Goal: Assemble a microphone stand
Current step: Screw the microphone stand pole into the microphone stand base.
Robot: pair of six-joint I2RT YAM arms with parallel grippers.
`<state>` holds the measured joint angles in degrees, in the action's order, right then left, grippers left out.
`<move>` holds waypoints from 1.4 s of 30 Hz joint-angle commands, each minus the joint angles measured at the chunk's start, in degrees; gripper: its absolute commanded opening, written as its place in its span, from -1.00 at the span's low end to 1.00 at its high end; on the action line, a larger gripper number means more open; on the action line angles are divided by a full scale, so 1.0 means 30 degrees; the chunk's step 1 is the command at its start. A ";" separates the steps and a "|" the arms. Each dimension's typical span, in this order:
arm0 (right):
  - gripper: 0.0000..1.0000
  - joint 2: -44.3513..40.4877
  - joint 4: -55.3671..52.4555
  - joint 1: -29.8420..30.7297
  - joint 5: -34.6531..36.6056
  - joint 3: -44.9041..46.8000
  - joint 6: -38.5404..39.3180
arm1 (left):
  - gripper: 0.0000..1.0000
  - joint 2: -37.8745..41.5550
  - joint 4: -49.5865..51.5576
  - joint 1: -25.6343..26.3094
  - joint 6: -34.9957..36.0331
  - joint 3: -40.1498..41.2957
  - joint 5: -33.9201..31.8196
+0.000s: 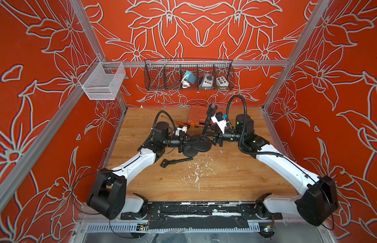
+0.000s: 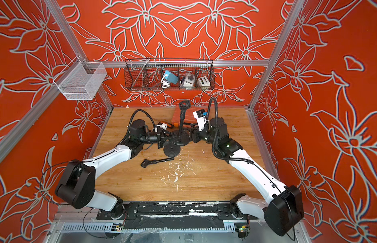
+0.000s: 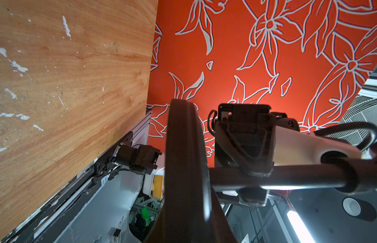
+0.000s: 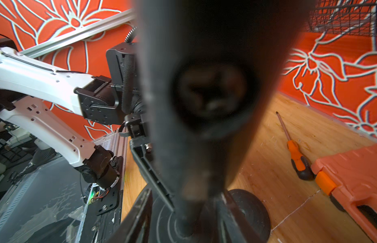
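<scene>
The left claw [image 2: 165, 137] is pinching the base [image 3: 183, 157] rim tight while the right claw [image 3: 254, 182] is straddling the pole [image 3: 299, 176] between part-open jaws, grip unclear, so seating the pole is probably calling for a firm clamp.

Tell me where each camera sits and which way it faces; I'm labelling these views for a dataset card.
Both top views: high at the cell's front, looking down on the table; both arms, left gripper and right gripper show.
Left wrist: on the left arm, looking past the edge-on stand base to the right gripper around the pole.
Right wrist: on the right arm, facing the close, blurred pole; left arm and screwdriver beyond.
Shared: both wrist views show the pole and the opposite arm.
</scene>
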<state>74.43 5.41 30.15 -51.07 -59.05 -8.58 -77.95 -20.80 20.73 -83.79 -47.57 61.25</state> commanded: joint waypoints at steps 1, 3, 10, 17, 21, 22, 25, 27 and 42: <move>-0.19 0.0093 0.1118 0.0058 0.0313 -0.0347 -0.0977 | -1.00 0.0128 -0.1896 0.0178 0.0141 -0.0966 0.0764; -0.35 -0.0077 0.1292 0.0134 0.1036 0.0009 -0.1432 | -1.00 0.0059 -0.2072 0.0190 0.0019 -0.0965 0.0767; -1.00 -0.1568 -0.0436 0.2045 1.0192 0.0839 -0.2513 | -1.00 0.0010 -0.2279 0.0209 -0.0166 -0.1093 0.0663; -1.00 -0.0128 -0.6405 0.6943 2.6728 -0.1700 -0.4879 | -1.00 -0.0055 -0.2384 0.0197 -0.0371 -0.1151 0.0249; -1.00 -0.0319 -0.5656 0.6808 2.4190 -0.1532 -0.4109 | -1.00 -0.0180 -0.2454 0.0197 -0.0575 -0.1023 0.0087; -0.82 -0.0568 -0.5491 0.6647 2.2993 -0.1524 -0.3654 | -1.00 -0.0219 -0.2445 0.0183 -0.0573 -0.1004 0.0075; 0.20 -0.1647 -0.5161 0.6063 1.8426 -0.1521 -0.2014 | -1.00 -0.0282 -0.2401 0.0165 -0.0591 -0.0968 -0.0038; 0.48 -0.2434 -0.5256 0.5499 1.5790 -0.1558 -0.1320 | -1.00 -0.0266 -0.2358 0.0158 -0.0584 -0.0961 -0.0104; 0.33 -0.2322 -0.2666 0.0159 0.0425 -0.0240 0.2232 | -1.00 0.0034 -0.2121 0.0110 -0.0371 -0.1009 0.0849</move>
<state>66.24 -4.56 31.53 -38.59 -60.27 -7.25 -79.79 -22.74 20.95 -85.25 -47.90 60.34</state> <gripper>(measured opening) 0.682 0.188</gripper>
